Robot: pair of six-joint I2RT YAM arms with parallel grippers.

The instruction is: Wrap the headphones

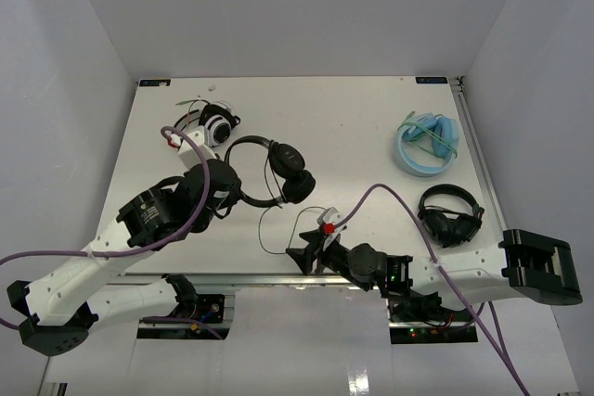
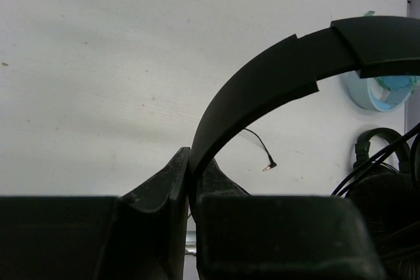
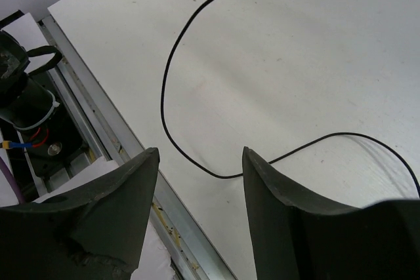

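Note:
The black headphones (image 1: 283, 169) are held up over the table's middle, earcups stacked to the right, thin headband (image 1: 234, 147) arching left. My left gripper (image 1: 239, 195) is shut on the headband's lower part; the left wrist view shows the band (image 2: 275, 77) pinched between the fingers (image 2: 167, 181). The long thin black cable (image 1: 263, 229) loops toward the front edge, its plug (image 2: 270, 165) lying loose on the table. My right gripper (image 1: 299, 249) is open and empty just above the cable's loop (image 3: 172, 63), whose lowest bend lies between the fingertips (image 3: 147, 162).
A white-and-black pair with green cable (image 1: 213, 122) lies at the back left. A light blue pair (image 1: 427, 143) is at the back right, another black pair (image 1: 450, 213) in front of it. The table's metal front rail (image 3: 125, 136) is right beside my right gripper.

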